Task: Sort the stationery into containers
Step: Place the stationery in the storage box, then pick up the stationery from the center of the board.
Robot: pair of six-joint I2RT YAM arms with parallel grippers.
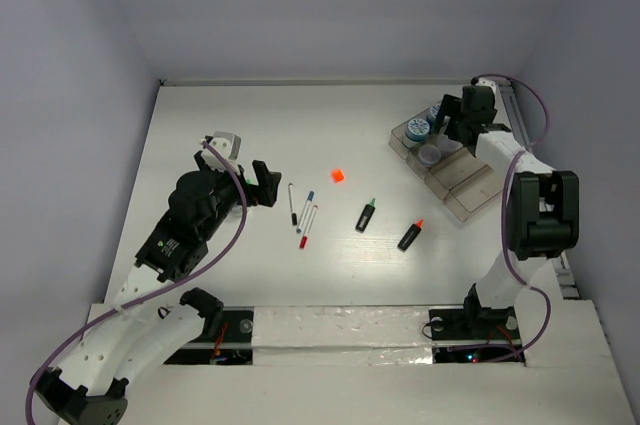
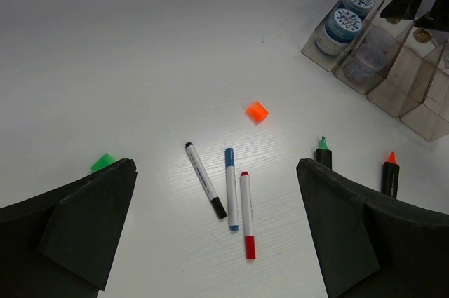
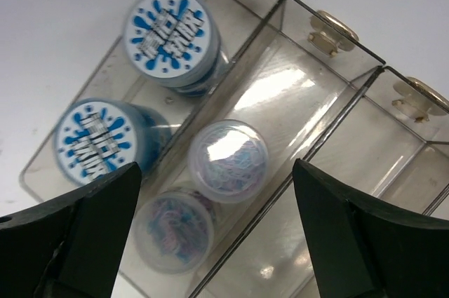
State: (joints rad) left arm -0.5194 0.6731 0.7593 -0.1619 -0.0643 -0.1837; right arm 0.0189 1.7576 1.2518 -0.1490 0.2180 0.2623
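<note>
Three white pens lie side by side at mid-table: black cap [image 1: 292,203] [image 2: 205,180], blue cap [image 1: 306,207] [image 2: 231,187], red cap [image 1: 307,228] [image 2: 247,214]. The orange cube [image 1: 338,175] [image 2: 257,111] lies beyond them. The green-tipped highlighter [image 1: 366,215] [image 2: 323,152] and the orange-tipped highlighter [image 1: 410,235] [image 2: 390,172] lie to their right. My left gripper [image 1: 262,183] [image 2: 214,172] is open and empty, just left of the pens. The clear tray [image 1: 470,185] [image 3: 330,130] holds two blue pots [image 3: 173,31] [image 3: 93,140] and two greyish pots [image 3: 228,160] [image 3: 170,231]. My right gripper [image 1: 452,130] [image 3: 217,168] hangs open and empty above the greyish pots.
The tray stands at the back right, close to the right wall and the right arm's upper link [image 1: 540,210]. White walls close the table at the back and sides. A small green piece [image 2: 103,162] shows beside my left finger.
</note>
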